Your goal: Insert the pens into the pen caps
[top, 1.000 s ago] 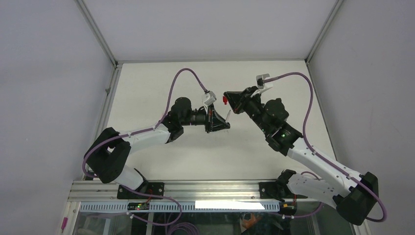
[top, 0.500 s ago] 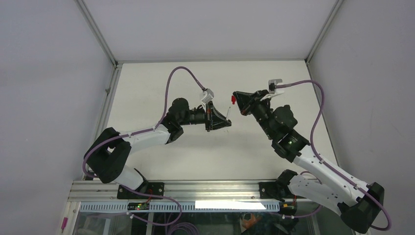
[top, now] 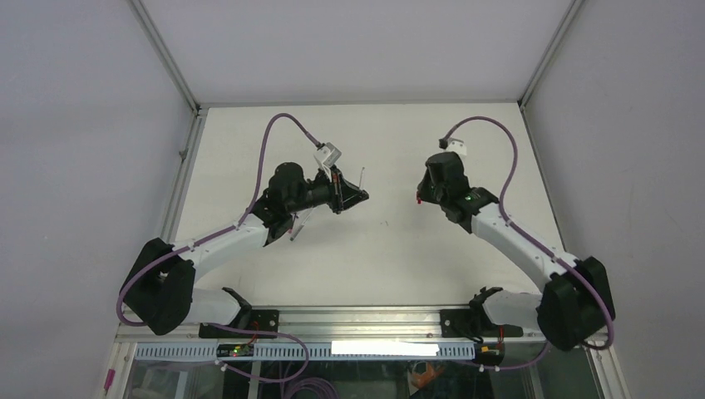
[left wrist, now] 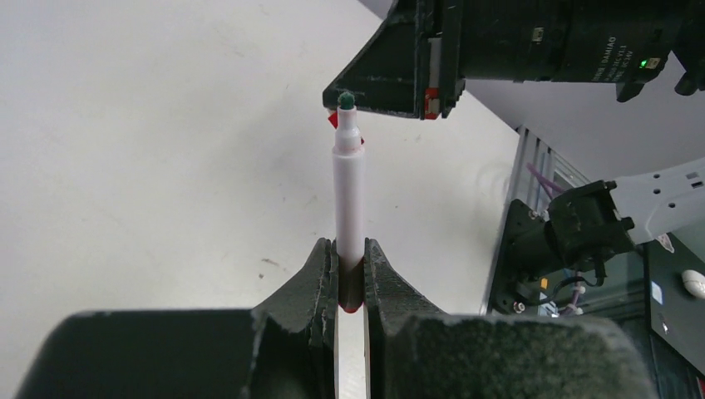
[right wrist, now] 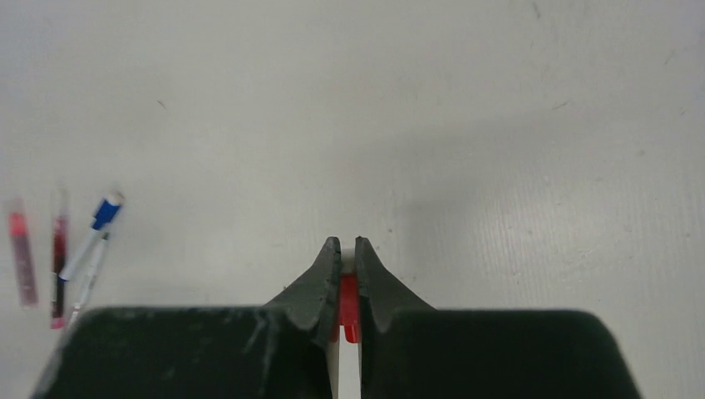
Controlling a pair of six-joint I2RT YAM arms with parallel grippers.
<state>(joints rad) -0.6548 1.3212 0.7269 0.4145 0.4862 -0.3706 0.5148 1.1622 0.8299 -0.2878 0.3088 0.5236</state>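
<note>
Holding white pen (left wrist: 349,208), green tip bare, in clenched left pincer (left wrist: 350,249). Tip aims toward far edge of table, well apart from right pincer. Right pincer clenched on red cap (right wrist: 349,309), not yet fitted. Left of right pincer, loose on tabletop (right wrist: 499,125): pink pen (right wrist: 22,258), dark red pen (right wrist: 58,266), and another pen apparently wearing blue cap (right wrist: 106,209). Judged early: most pairs remain.

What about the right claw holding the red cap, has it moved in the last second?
Yes. The right gripper slid right and nearer, away from the far edge of the table.
</note>
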